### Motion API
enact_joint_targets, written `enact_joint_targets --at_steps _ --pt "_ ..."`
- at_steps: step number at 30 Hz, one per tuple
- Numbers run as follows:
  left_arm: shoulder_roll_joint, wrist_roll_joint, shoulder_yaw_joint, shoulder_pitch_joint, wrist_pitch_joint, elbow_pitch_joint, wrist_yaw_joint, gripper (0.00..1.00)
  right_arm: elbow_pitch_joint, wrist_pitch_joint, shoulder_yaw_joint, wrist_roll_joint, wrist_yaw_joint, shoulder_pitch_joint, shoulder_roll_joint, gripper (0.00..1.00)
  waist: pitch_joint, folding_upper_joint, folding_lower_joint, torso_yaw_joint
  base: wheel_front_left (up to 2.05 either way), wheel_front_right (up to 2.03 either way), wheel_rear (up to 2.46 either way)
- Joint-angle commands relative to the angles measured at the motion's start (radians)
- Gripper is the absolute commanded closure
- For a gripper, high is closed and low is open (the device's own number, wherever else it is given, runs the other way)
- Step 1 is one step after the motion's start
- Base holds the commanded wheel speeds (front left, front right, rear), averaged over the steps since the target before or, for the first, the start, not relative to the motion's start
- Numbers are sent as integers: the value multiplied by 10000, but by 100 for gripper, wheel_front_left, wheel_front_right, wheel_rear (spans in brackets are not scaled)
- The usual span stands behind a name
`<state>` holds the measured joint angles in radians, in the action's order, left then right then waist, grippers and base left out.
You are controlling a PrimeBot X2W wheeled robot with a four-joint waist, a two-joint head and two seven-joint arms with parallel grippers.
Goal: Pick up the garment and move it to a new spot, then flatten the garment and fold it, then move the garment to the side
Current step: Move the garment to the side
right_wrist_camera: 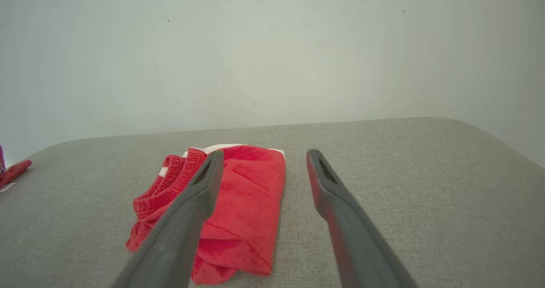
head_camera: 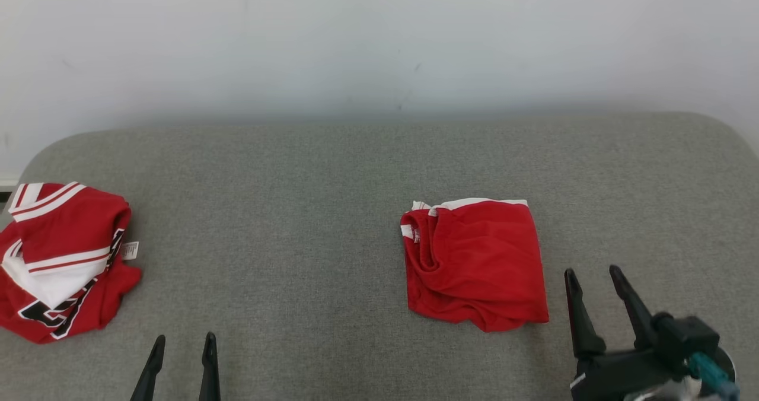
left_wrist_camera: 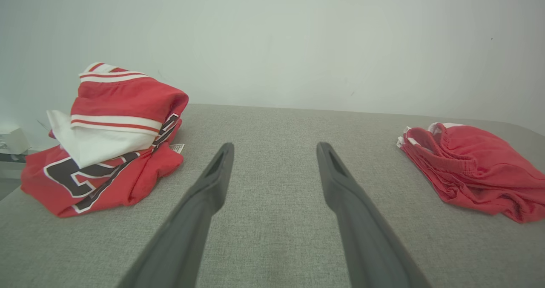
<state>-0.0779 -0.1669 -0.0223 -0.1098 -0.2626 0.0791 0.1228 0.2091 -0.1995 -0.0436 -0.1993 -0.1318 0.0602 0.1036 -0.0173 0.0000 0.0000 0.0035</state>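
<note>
While the left gripper [head_camera: 184, 337] and right gripper [head_camera: 593, 270] both stand wide and empty, the folded red garment [head_camera: 474, 264] lies right of centre on the grey cushion [head_camera: 296, 211], just beside the right gripper; folding looks done, the move aside perhaps yet to come. Left wrist view reveals the height of the crumpled jersey pile [left_wrist_camera: 115, 143], which the head view flattens.
</note>
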Motion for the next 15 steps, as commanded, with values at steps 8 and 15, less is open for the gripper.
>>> enact_joint_targets --at_steps 8,15 --pt "61 85 149 392 -32 131 -32 0 1030 915 75 154 25 1711 439 0 -448 0 0 420 0 0 0" --pt "134 122 367 791 -32 282 -3 0 2568 1607 -277 85 25 3159 964 0 -893 0 0 865 0 0 0"
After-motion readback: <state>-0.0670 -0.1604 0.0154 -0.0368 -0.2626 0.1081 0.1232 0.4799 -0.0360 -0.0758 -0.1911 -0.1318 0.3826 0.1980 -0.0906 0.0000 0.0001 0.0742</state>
